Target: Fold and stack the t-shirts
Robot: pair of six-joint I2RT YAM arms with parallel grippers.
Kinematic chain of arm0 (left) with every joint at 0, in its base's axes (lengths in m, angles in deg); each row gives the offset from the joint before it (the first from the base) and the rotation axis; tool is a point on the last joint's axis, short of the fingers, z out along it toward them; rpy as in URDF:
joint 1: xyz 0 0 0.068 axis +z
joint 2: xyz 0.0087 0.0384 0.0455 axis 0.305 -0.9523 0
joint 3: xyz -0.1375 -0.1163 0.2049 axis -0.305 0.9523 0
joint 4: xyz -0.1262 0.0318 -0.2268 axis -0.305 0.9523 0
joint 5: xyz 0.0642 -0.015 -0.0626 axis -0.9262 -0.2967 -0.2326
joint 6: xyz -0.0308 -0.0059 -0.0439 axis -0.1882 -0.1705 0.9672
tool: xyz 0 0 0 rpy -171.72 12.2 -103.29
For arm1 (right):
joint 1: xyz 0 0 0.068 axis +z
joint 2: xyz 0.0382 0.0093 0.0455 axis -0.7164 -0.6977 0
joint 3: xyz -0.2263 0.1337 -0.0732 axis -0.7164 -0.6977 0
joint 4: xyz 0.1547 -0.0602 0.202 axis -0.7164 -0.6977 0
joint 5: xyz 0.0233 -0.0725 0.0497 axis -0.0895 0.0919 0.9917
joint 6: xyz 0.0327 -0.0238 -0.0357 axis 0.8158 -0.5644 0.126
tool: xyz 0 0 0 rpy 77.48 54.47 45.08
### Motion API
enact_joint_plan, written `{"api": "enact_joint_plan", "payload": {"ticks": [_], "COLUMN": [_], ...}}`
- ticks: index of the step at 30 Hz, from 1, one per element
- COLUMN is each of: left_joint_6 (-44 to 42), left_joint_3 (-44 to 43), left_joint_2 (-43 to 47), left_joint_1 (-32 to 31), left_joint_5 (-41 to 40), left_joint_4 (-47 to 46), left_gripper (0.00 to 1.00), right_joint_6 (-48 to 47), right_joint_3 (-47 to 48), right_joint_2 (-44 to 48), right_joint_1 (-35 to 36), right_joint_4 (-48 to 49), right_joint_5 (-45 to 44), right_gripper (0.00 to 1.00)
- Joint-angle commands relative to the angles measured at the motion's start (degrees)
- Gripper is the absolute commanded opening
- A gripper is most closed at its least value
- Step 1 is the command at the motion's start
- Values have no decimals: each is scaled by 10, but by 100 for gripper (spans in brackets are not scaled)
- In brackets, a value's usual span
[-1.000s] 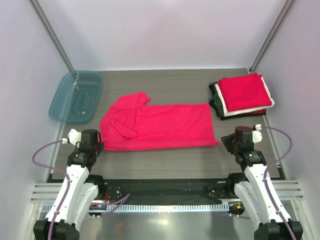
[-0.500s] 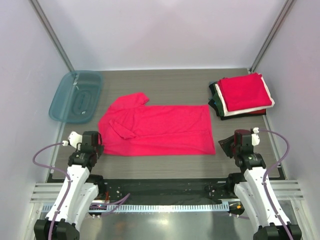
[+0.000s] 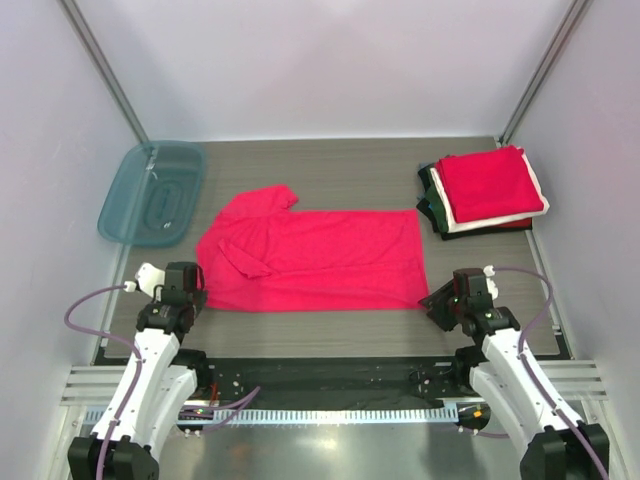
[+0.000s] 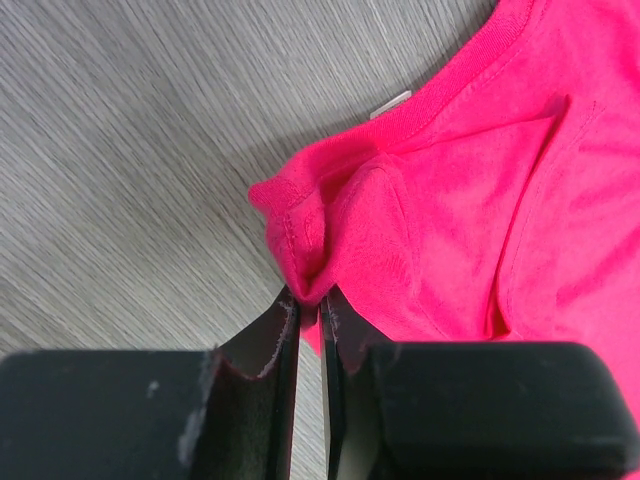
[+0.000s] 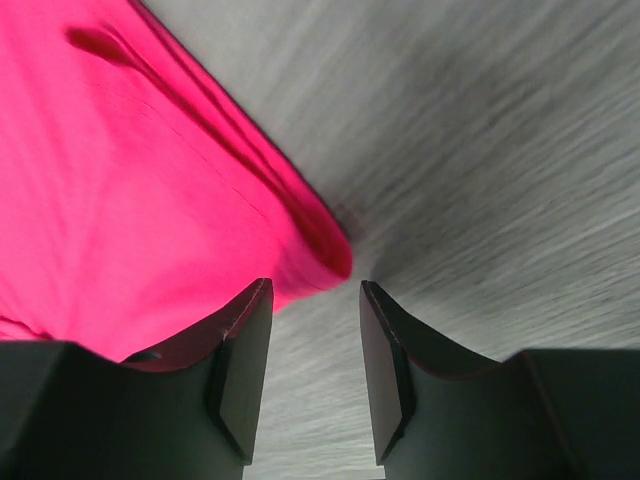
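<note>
T-shirts lie in two places on the table point(image 3: 340, 165). One crimson t-shirt point(image 3: 310, 258) is spread flat as a wide band across the middle of the top view, with a sleeve jutting toward the top of the frame at its left end. The stack of folded t-shirts point(image 3: 487, 190) sits at the upper right of that view, almost touching the spread shirt. It has a red one on top, with white and dark green-black layers showing at its edges.

My left gripper point(image 4: 308, 300) is at the lower left corner of the spread shirt. Its jaws are almost together, pinching a small raised fold of the crimson cloth beside the neckline. The white neck label point(image 4: 390, 103) shows just above that, toward the top of the wrist view.

My right gripper point(image 5: 315, 290) is at the lower right corner of the shirt. Its jaws stand apart with nothing clamped between them. The shirt's corner lies on the table just beyond the gap. I cannot tell whether the finger on the left of that wrist view touches the cloth.

A translucent teal tray point(image 3: 115, 205) rests at the upper left of the top view, clear of the shirt.
</note>
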Motion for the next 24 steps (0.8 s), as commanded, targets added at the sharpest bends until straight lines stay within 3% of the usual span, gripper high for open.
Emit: {"api": "enact_joint_plan", "payload": {"ticks": [1,7,9,10,15,20,23,24], "left_joint_6": [-4,-9,-12,-13,-14,-9,4,4], "left_joint_3": [-16,-15,-15,-13,-12,-24,-94,-122], "left_joint_2": [3,4,4,4,-2,-35,-124,-192], "left_joint_1": [4,3,3,3,3,3,4,5], "left_joint_5": [-27,-34,-36,-37,-37,-6,-24,-26], "left_joint_4": [-5,-7,-7,-9,-17,-77,-117,-116], "left_gripper": [14,14,14,14,14,13,13,10], "right_joint_6": [33,79,81,81,86,86,63,57], "right_joint_3": [-17,-29,-27,-26,-20,21,127,195], "right_joint_2": [-4,-14,-22,-31,-76,-126,-199,-250], "right_joint_1": [35,83,84,84,84,83,81,70], "right_joint_4": [29,64,75,78,103,152,153,153], "right_joint_5": [9,-61,-79,-100,-117,-117,-175,-178], "right_gripper": [47,49,45,32,1,1,1,1]}}
